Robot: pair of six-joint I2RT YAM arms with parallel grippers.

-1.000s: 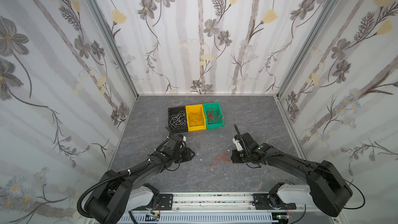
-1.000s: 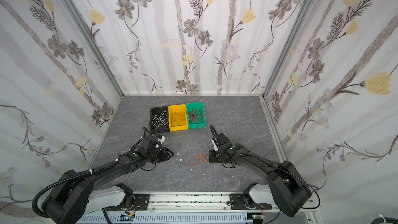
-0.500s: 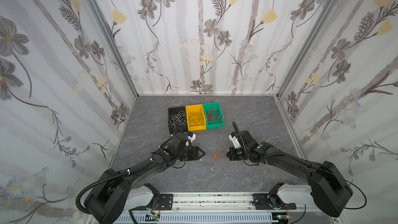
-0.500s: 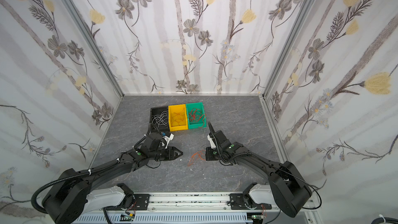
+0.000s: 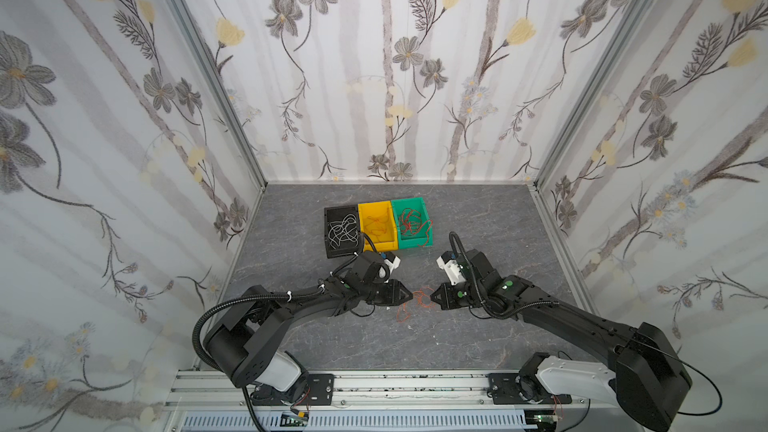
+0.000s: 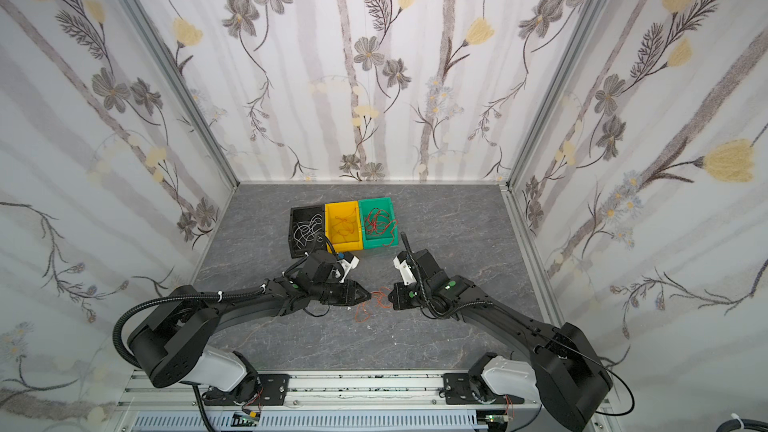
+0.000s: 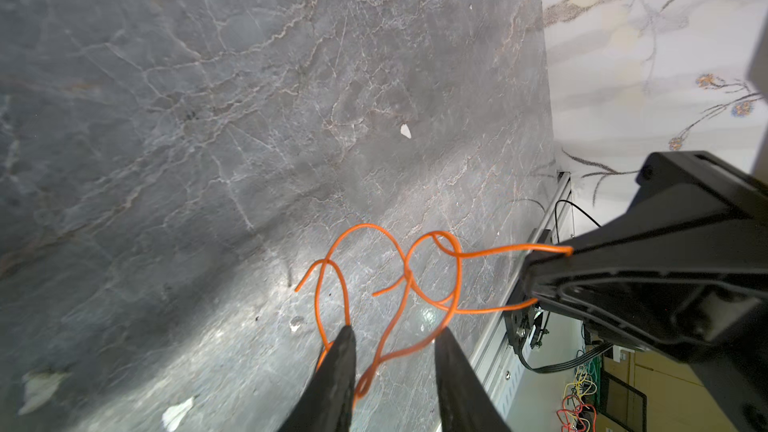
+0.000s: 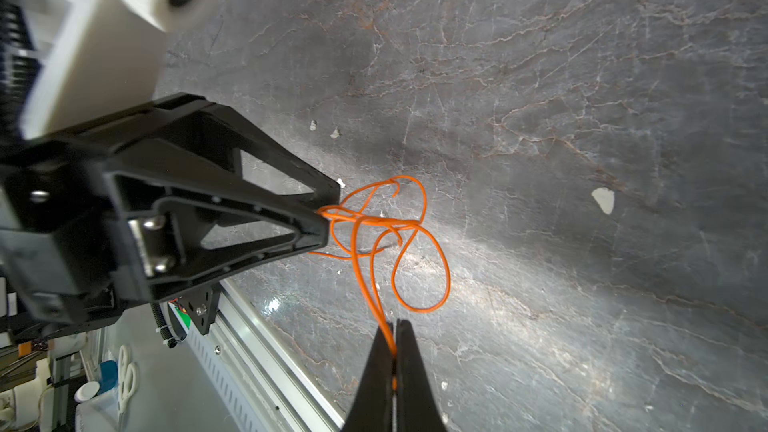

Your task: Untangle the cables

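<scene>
Clamps the orange cables (image 8: 419,243) in the right gripper (image 8: 395,326), with jaws pressed together. Holds the looped tangle strung left-right over the grey table (image 5: 478,222), between both claw tips, with strands passing through the parted fingers of the left gripper (image 7: 395,330).

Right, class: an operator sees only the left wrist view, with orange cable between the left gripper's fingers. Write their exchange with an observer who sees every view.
Operator: Is the right gripper shut on the cable?
Observer: Yes. In the right wrist view the right gripper is shut on one strand of the orange cable.
Operator: Where are the sorted cables?
Observer: In both top views, three bins beyond the grippers: a black bin with white cables, a yellow bin with orange cables, a green bin with red cables.
Operator: All inside?
Observer: No, one red strand droops over the green bin's wall.
</scene>
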